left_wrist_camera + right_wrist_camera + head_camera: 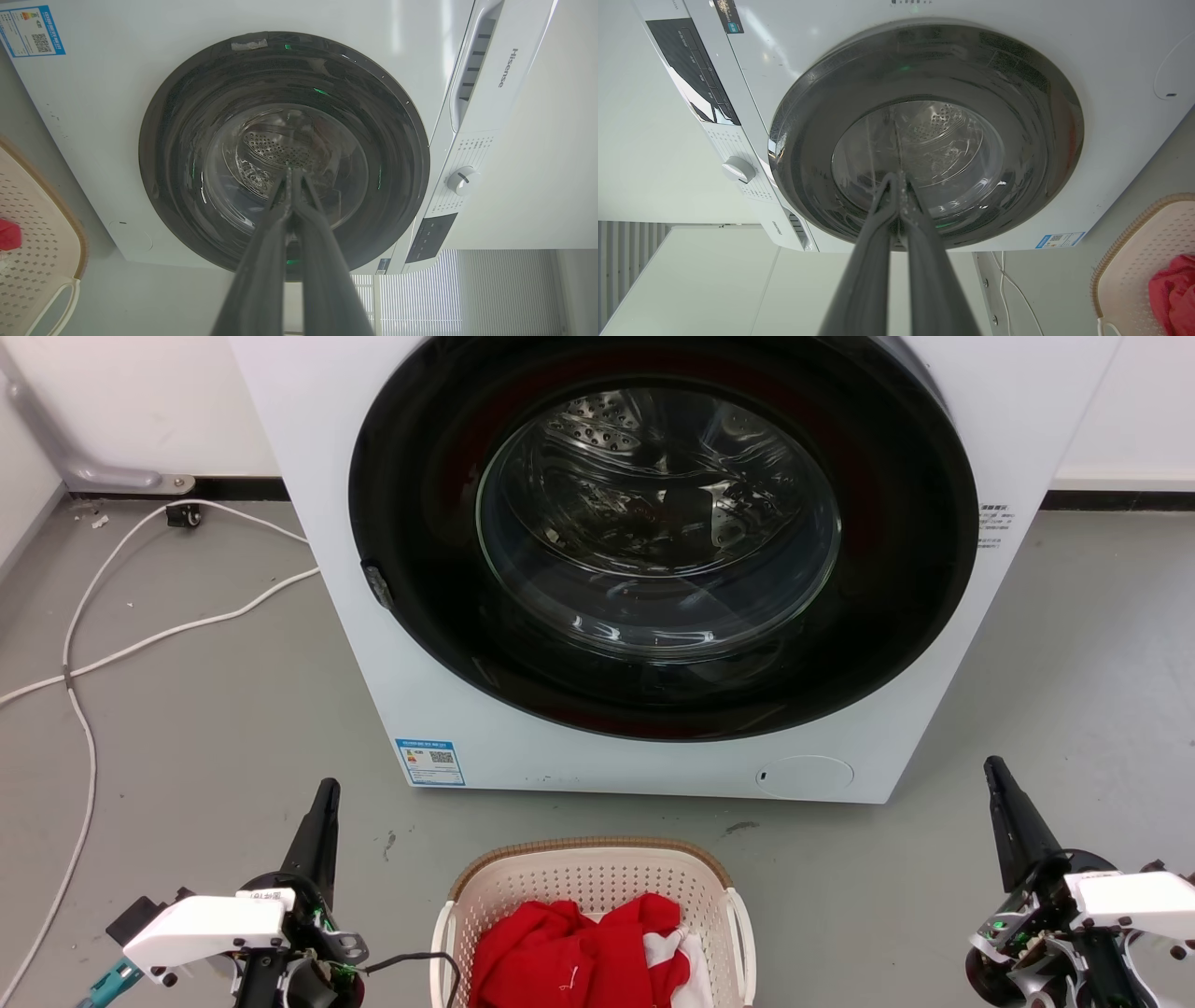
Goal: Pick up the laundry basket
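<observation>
Left gripper [292, 176] and right gripper [898, 179] sit closed, empty.

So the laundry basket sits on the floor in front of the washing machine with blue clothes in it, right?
Not quite: the clothes in the laundry basket are red with a bit of white, not blue, as the head view shows. The basket does sit on the floor in front of the washing machine.

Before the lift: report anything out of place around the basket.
Little stands out. White cables trail loose across the floor left of the washing machine, a possible snag hazard. The laundry basket sits upright and intact, red cloth heaped inside.
</observation>
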